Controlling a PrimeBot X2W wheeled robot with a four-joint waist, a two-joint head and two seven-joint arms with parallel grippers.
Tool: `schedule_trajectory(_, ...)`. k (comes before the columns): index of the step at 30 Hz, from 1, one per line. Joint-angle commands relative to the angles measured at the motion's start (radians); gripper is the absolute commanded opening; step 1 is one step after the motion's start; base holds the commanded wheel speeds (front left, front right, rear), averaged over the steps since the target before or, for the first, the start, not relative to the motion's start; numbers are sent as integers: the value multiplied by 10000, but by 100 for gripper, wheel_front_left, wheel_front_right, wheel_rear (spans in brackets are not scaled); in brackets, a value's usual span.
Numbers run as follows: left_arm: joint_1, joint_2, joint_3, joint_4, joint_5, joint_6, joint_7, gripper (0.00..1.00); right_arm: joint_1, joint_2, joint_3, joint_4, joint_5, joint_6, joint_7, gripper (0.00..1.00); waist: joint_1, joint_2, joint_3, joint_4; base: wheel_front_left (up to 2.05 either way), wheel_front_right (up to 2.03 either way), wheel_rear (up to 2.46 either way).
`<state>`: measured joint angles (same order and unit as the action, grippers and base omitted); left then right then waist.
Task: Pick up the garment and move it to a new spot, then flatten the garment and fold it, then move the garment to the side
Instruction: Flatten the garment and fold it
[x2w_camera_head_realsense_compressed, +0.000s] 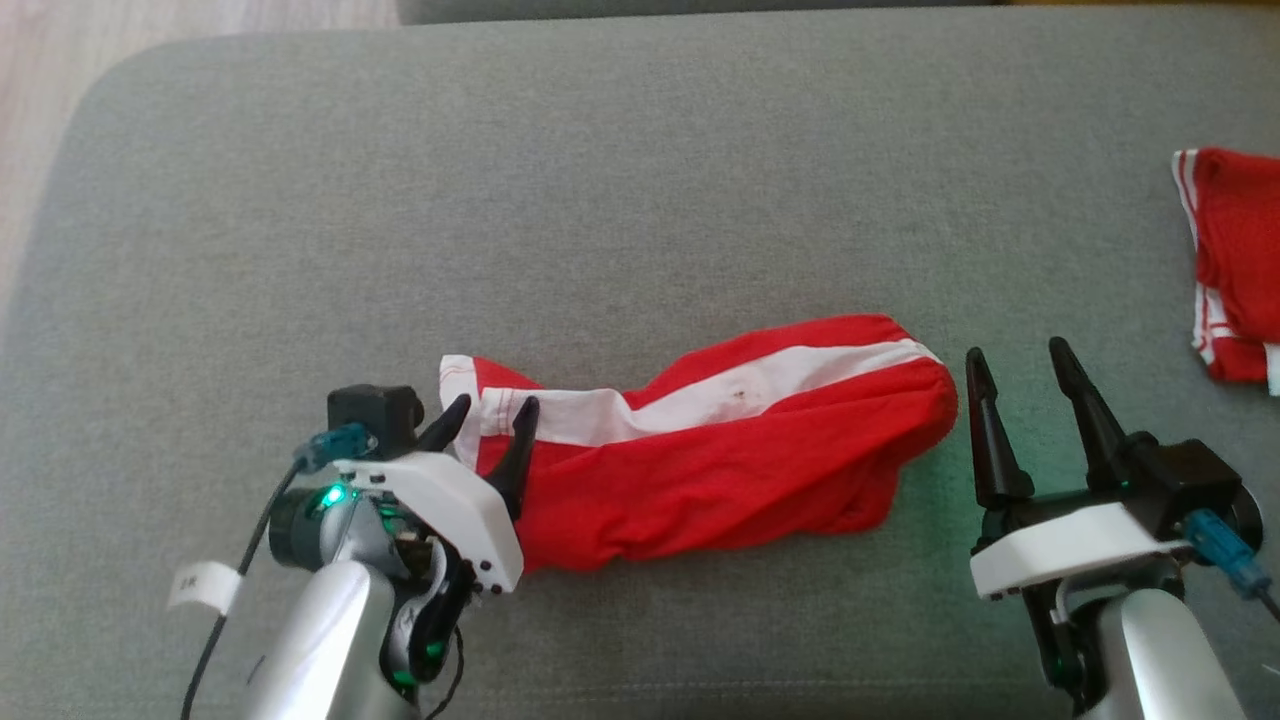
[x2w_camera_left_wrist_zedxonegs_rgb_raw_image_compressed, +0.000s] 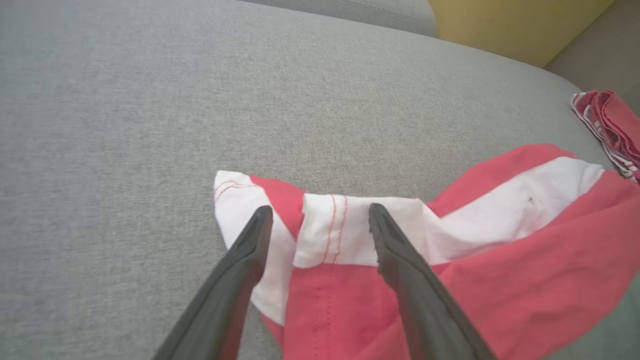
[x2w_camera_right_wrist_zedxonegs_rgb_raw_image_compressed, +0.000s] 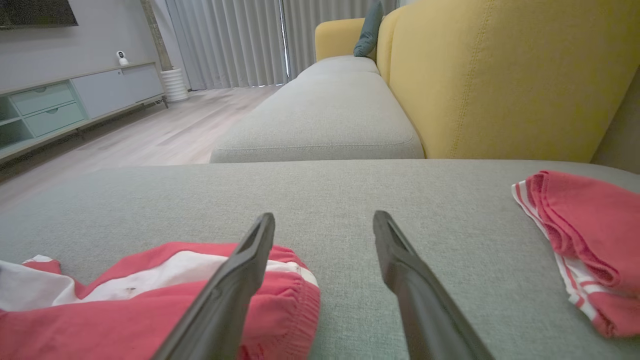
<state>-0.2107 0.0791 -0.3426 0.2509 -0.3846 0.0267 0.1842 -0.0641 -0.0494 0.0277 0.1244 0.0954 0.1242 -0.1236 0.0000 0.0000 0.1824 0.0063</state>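
Head view: my left tool (x2w_camera_head_realsense_compressed: 497, 402) gapes over the garment (x2w_camera_head_realsense_compressed: 720, 470) edge; right tool (x2w_camera_head_realsense_compressed: 1016, 350) spread, open cushion (x2w_camera_head_realsense_compressed: 600, 200) ahead.

Nothing here can be read with certainty. A small white tag (x2w_camera_head_realsense_compressed: 205, 587) is wrapped around the black cable (x2w_camera_head_realsense_compressed: 213, 640) that hangs down behind the left gripper (x2w_camera_head_realsense_compressed: 496, 402). It carries a faint dark mark, perhaps two characters, too blurred to make out.
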Motion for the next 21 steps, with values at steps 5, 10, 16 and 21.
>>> schedule_trajectory(5,-331,115,251,-452,-233,-42,247,100,-373,-9,204,-165,-63,65,-187,100,0,0,5,-91,0,0,0)
schedule_trajectory(10,-192,104,163,-806,-305,22,399,100,-384,-9,230,-84,-71,65,-217,100,0,0,-102,-112,0,0,0)
schedule_trajectory(16,90,221,108,-1063,-336,159,688,51,-356,-9,317,-13,-73,65,-210,100,0,0,-218,-154,0,0,0)
schedule_trajectory(21,165,318,105,-949,-312,308,870,76,-329,-9,369,-21,-95,65,-180,100,0,0,-279,-249,0,0,0)
